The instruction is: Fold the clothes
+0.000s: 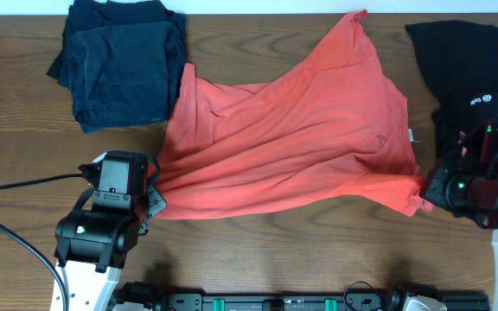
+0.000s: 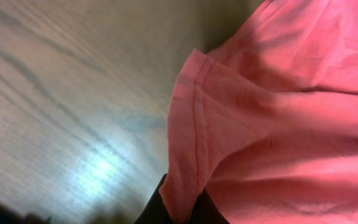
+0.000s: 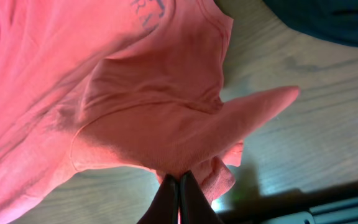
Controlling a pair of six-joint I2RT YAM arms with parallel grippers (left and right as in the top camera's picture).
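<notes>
Fingers of the left gripper (image 1: 156, 199) are clamped on one corner of the red-orange T-shirt (image 1: 292, 138). The right gripper (image 1: 429, 192) pinches the other end by a sleeve. The shirt lies on the wooden surface (image 1: 24, 130), between navy clothes (image 1: 119, 60) and a black garment (image 1: 474, 69).

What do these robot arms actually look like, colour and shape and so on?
Both the left arm and right arm are chunky black blocks and round joints on a white lower segment. Each shows a small green light. A black cable trails from the left one. The fingers are thin and dark.
</notes>
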